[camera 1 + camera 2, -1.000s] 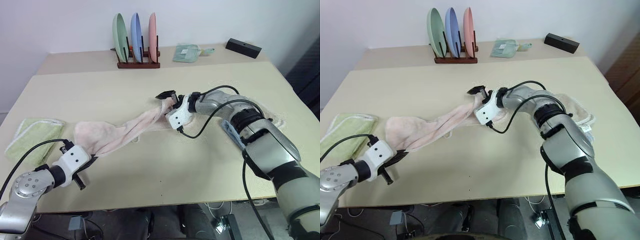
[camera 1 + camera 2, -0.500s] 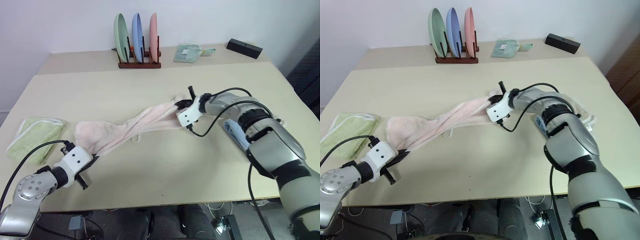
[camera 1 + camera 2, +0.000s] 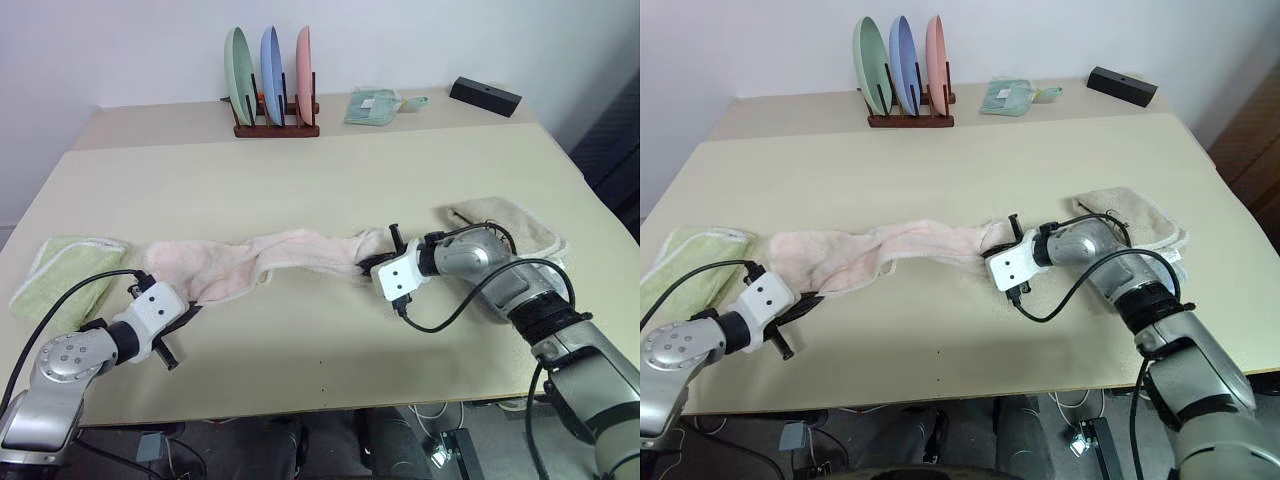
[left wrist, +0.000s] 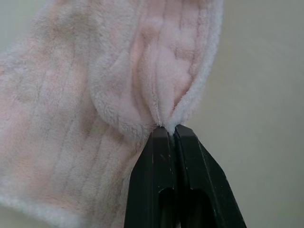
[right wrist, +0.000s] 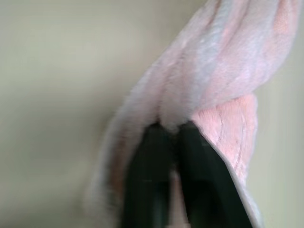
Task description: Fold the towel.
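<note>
The pale pink towel (image 3: 290,250) lies twisted in a long strip across the table (image 3: 320,180), running left to right. My left gripper (image 3: 188,308) is shut on the towel's left end; in the left wrist view its fingertips (image 4: 166,130) pinch a fold of the towel's edge (image 4: 156,71). At the right end of the strip, my right gripper (image 3: 372,262) is closed on the towel, low over the table. The right wrist view has the pink cloth (image 5: 223,80) bunched between those two black fingers (image 5: 149,156).
A light green towel (image 3: 65,275) lies at the table's left edge. To the right of my right arm is a beige towel (image 3: 505,220). A rack of three plates (image 3: 275,85), a folded pale green cloth (image 3: 375,105) and a black box (image 3: 485,95) stand at the back.
My right gripper has drawn the towel's right end back toward the front and right and lowered it. The towel now lies stretched along the table. The left gripper has kept still.
</note>
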